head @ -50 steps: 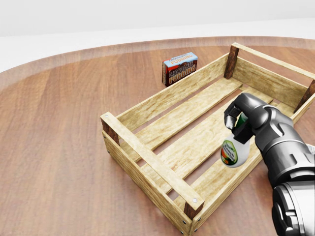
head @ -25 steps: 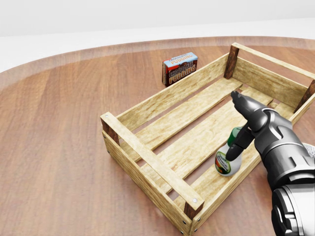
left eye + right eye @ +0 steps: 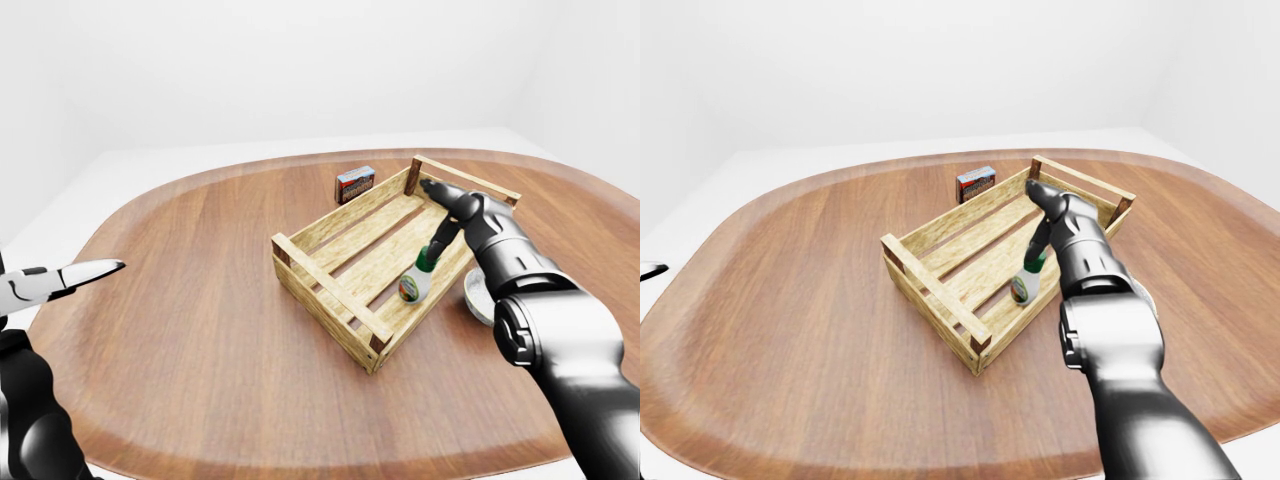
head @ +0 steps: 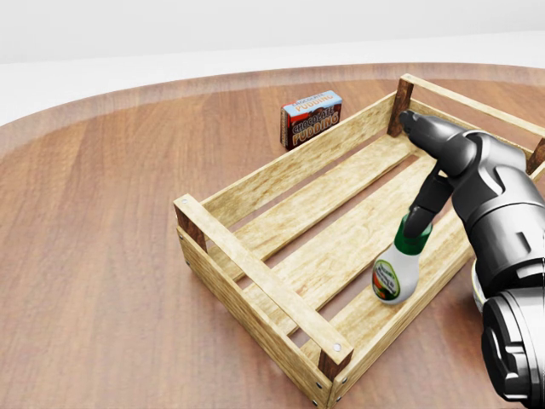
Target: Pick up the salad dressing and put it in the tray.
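A broad, rounded wooden table point(image 3: 200, 300) fills the view under plain white walls. The right hand point(image 4: 443, 162) hangs over the right part of the tray point(image 4: 255, 281), its fingers spread: one finger point(image 4: 417, 126) points up-left over the slats, another finger point(image 4: 426, 204) reaches down and its tip rests against the green cap of the salad dressing point(image 4: 398, 268). The fingers do not close round the bottle. The salad dressing stands nearly upright, slightly tilted, inside the tray on its slatted floor, close to the tray's right side wall in the head view. Beyond the tray's upper long wall, on the table, stands a chocolate pudding box point(image 4: 312, 118), apart from the tray. In the left-eye view the left hand point(image 3: 60, 280) hovers well away at the left edge, over the table's rim, fingers stretched out straight and holding nothing.
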You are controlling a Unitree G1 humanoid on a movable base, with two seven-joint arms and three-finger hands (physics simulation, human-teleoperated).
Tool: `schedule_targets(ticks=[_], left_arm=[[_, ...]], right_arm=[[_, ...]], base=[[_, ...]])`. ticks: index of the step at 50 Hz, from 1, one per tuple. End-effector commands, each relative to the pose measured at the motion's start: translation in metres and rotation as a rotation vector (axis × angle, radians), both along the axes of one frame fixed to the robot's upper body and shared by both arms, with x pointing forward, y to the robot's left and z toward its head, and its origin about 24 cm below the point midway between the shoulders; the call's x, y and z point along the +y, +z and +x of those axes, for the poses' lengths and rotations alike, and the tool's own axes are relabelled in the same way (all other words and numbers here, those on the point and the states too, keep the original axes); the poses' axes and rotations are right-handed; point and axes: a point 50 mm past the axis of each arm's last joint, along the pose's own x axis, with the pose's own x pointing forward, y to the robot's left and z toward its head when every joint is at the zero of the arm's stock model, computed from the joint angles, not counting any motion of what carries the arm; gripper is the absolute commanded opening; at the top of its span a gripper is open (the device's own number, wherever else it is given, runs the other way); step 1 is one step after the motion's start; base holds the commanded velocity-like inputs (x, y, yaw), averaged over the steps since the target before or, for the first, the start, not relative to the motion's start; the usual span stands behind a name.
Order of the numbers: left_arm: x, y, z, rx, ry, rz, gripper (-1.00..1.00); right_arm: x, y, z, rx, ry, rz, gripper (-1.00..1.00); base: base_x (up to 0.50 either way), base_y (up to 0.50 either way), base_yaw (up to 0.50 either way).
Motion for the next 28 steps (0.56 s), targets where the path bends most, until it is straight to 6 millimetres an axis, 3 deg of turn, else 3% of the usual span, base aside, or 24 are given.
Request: schedule_targets(ticks=[1, 2, 4, 5, 7, 11, 16, 28], left_arm=[[-0.001, 0.005, -0.005, -0.033, -0.005, 0.0, 1.0], [-0.002, 0.006, -0.006, -0.04, -0.008, 0.001, 1.0], [-0.002, 0.007, -0.006, -0.041, -0.008, 0.001, 1.0], [-0.002, 0.007, -0.006, -0.042, -0.01, 0.001, 1.0], [-0.004, 0.007, -0.007, -0.046, -0.015, 0.003, 1.0], [-0.006, 0.007, -0.007, -0.045, -0.018, 0.008, 1.0], [-0.007, 0.007, -0.008, -0.045, -0.018, 0.013, 1.0], [-0.006, 0.007, -0.008, -0.045, -0.016, 0.015, 1.0]], right_arm=[[0.009, 0.086, 0.008, -0.103, 0.092, -0.09, 1.0], [0.01, 0.101, 0.006, -0.122, 0.115, -0.113, 1.0], [0.011, 0.102, 0.005, -0.123, 0.12, -0.116, 1.0], [0.012, 0.13, -0.004, -0.17, 0.159, -0.15, 1.0], [0.009, 0.151, -0.018, -0.285, 0.161, -0.205, 1.0], [-0.002, 0.167, -0.036, -0.406, 0.127, -0.252, 1.0], [-0.007, 0.161, -0.046, -0.44, 0.12, -0.261, 1.0], [0.013, 0.156, -0.051, -0.483, 0.172, -0.28, 1.0]], base=[[0.0, 0.0, 0.0], [0.0, 0.0, 0.0], [0.0, 0.0, 0.0], [0.0, 0.0, 0.0], [0.0, 0.0, 0.0], [0.0, 0.0, 0.0], [0.0, 0.0, 0.0], [0.0, 0.0, 0.0]])
